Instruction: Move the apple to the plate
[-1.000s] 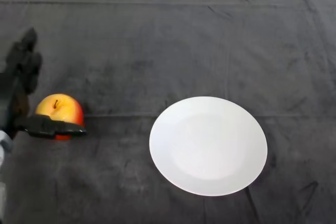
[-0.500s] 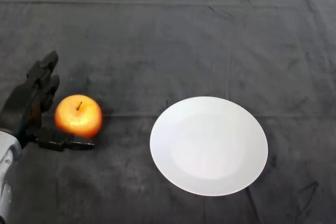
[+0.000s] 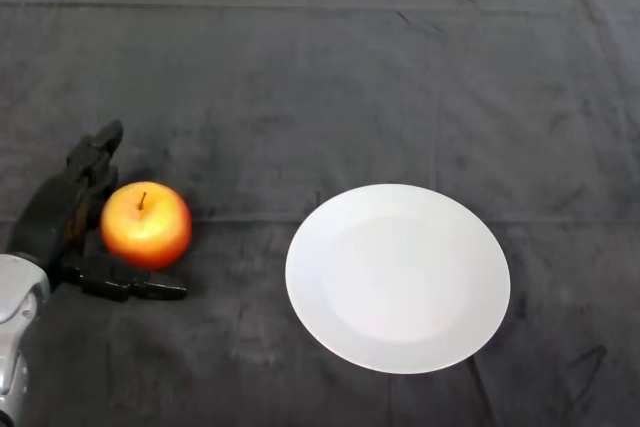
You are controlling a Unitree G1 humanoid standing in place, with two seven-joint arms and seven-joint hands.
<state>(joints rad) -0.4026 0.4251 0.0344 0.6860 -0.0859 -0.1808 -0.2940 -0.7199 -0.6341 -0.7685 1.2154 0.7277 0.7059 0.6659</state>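
A red-and-yellow apple [image 3: 146,225] stands stem up on the dark cloth at the left of the head view. My left hand [image 3: 50,219] lies against its left side. The fingers [image 3: 95,157] reach up past the apple's far left and the thumb [image 3: 135,284] stretches along the cloth just in front of it. The hand is open, cupping the apple without closing on it. A round white plate [image 3: 397,278] lies bare on the cloth to the right, about a hand's width from the apple.
The dark cloth [image 3: 330,77] covers the whole table and has a few creases. The table's far edge runs along the top of the view.
The apple has shifted right, away from the left edge, with my hand behind it. The thumb, which crossed the apple's front, now lies below it.
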